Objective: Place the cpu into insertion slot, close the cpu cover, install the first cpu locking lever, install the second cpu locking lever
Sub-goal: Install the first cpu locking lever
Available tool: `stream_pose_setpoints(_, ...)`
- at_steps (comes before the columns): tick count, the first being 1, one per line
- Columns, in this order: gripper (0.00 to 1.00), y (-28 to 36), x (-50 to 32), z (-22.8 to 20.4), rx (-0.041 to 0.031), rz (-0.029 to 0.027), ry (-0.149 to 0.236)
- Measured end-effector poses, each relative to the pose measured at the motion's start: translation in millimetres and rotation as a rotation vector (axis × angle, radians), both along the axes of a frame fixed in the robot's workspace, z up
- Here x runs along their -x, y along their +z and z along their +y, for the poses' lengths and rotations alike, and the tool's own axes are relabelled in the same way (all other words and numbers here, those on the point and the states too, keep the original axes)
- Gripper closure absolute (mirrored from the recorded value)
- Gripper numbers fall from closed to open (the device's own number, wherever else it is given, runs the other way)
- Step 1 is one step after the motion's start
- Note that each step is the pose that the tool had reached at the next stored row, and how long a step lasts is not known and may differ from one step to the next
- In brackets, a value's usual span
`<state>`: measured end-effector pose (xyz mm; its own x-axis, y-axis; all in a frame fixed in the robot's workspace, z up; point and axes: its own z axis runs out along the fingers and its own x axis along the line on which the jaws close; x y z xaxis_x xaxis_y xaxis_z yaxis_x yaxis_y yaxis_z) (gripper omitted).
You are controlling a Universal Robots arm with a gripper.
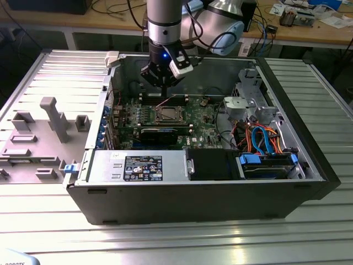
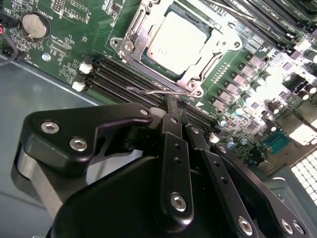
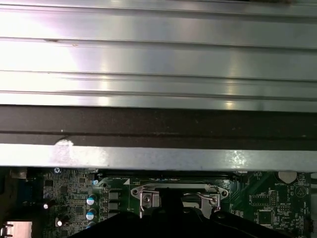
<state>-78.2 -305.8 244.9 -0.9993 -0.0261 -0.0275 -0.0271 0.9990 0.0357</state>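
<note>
Cpu: the cpu lies flat in the insertion slot, silver top upward, in the middle of the green motherboard — so the placing step looks done.
Cpu cover: the cpu cover is down over the chip. Its window frames the silver top and its rim lies on the chip's edges, which I judge is there to hold the chip in the slot.
Locking lever: a thin wire lever slants out from a corner of the slot on the tool's side, over the black memory slots. It is not tucked under its catch.
Tool: the tool has its fingers drawn together, with no gap and nothing seen between them. Its tip is just beside the wire lever; touching or not, I cannot tell. Narrow fingers fit here, I think, because a thin tip can press a wire in such a tight place.
Arm: in the exterior view the tool hangs above the slot, pointing down into the open computer case.
Desk: the case lies on its side on the ribbed metal desk — so the board faces up to the arm.
</note>
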Motion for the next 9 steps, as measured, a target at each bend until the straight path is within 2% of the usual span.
stream_pose_setpoints(7,0.89,-3.3,-2.9,0.6,0.0009,0.0,0.0)
stream_pose_setpoints(9,0.89,-5.5,-5.9,1.1,0.001,0.0,0.001)
